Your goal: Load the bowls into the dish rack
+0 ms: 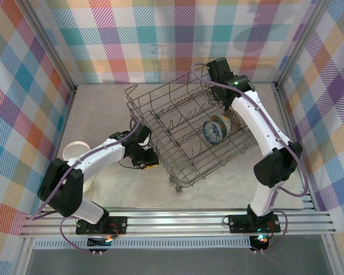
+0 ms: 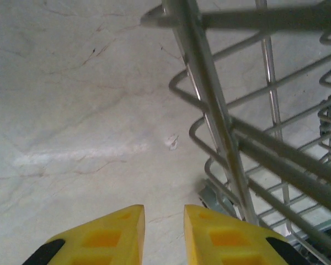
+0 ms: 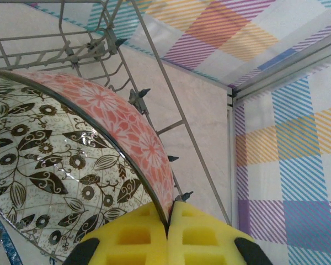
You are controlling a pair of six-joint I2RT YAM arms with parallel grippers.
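Observation:
The grey wire dish rack (image 1: 178, 134) stands skewed in the middle of the table. In it a blue-and-white bowl (image 1: 214, 130) sits on its edge. Beside that, at the rack's right side, is a brown-patterned bowl (image 3: 55, 160) with a pink floral outside. My right gripper (image 3: 168, 221) is shut on this bowl's rim, inside the rack's wires (image 3: 154, 55). My left gripper (image 1: 144, 157) hangs low by the rack's front left side. Its yellow fingers (image 2: 209, 237) stand a little apart over bare table, with nothing between them. A white bowl (image 1: 75, 150) lies at the left, partly behind the left arm.
The rack's corner post and rails (image 2: 231, 138) stand close on the right of my left gripper, with a small wheel (image 2: 215, 196) below them. Checked walls (image 1: 23, 97) close in the table on three sides. Bare tabletop (image 1: 97, 109) lies to the left of the rack.

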